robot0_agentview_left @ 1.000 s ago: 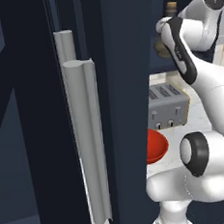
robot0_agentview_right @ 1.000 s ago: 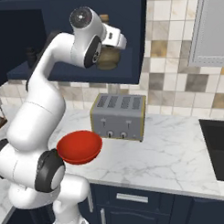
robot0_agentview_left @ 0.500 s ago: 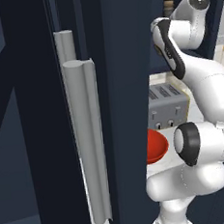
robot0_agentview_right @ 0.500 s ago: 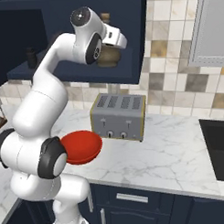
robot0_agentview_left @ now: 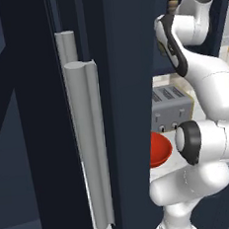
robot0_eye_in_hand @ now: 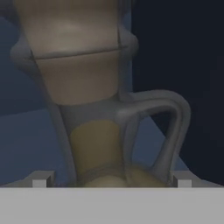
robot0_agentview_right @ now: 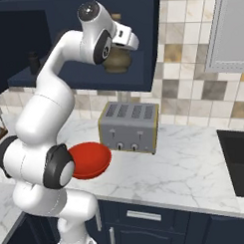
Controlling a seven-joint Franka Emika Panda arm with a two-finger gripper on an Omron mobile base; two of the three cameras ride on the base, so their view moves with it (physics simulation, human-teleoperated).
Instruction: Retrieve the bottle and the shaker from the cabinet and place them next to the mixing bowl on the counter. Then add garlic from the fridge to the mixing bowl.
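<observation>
Arm has swung in toward the cabinet (robot0_agentview_right: 141, 53); jaws wide, straddling the bottle (robot0_eye_in_hand: 94, 131) neck at 12 o'clock; grasp not yet made.

Arm (robot0_agentview_right: 53, 96) folded tighter over the past second: elbow joint (robot0_agentview_left: 188, 141) swung left and up in the left base view, now closer to the red bowl (robot0_agentview_left: 158, 149) but still just clear of it. Upper joint (robot0_agentview_right: 93, 13) edged deeper toward the cabinet (robot0_agentview_right: 141, 38) in the right base view. Hand drawn closer to the bottle (robot0_eye_in_hand: 94, 109), cork and neck looming between the fingertips (robot0_eye_in_hand: 41, 179).
</observation>
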